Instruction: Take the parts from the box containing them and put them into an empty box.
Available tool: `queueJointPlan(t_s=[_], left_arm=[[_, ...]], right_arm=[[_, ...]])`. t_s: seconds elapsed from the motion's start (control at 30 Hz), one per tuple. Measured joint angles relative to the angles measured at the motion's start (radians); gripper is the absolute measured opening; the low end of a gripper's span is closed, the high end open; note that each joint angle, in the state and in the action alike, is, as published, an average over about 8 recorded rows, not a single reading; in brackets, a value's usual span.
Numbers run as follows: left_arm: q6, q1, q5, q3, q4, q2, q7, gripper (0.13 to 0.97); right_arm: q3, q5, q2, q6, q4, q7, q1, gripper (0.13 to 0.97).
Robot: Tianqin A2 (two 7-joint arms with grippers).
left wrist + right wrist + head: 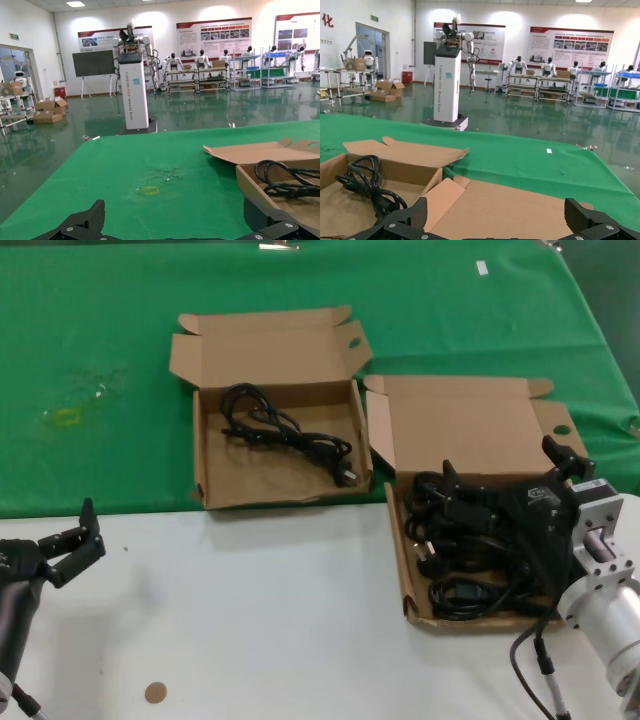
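On the right, the box containing them point(408, 570) is a brown mailer whose lid ear has a round hole, and it holds a heap of black parts point(470, 550). My right gripper point(505, 468) hovers over that heap, open and empty; in the right wrist view the right gripper point(496, 212) points out over the lid panel point(520, 210). To the left sits the other box point(215, 475), with an oval hole in its lid ear and one black cable point(285, 430) inside; the same cable point(365, 185) also shows in the right wrist view. My left gripper point(68, 530) waits open at the near left.
The boxes straddle the edge between the green cloth point(100, 360) and the white table point(250, 610). A small brown disc point(154, 692) lies near the front. There is a yellow mark point(62, 417) on the cloth at the left.
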Motion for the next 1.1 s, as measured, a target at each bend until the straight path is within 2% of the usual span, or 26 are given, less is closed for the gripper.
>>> queueJointPlan(t_s=[1.1], left_arm=[[0.000, 0.000, 0.000, 0.000, 0.000, 0.000, 0.000, 0.966]], right_arm=[[0.000, 0.000, 0.000, 0.000, 0.000, 0.000, 0.000, 0.966]])
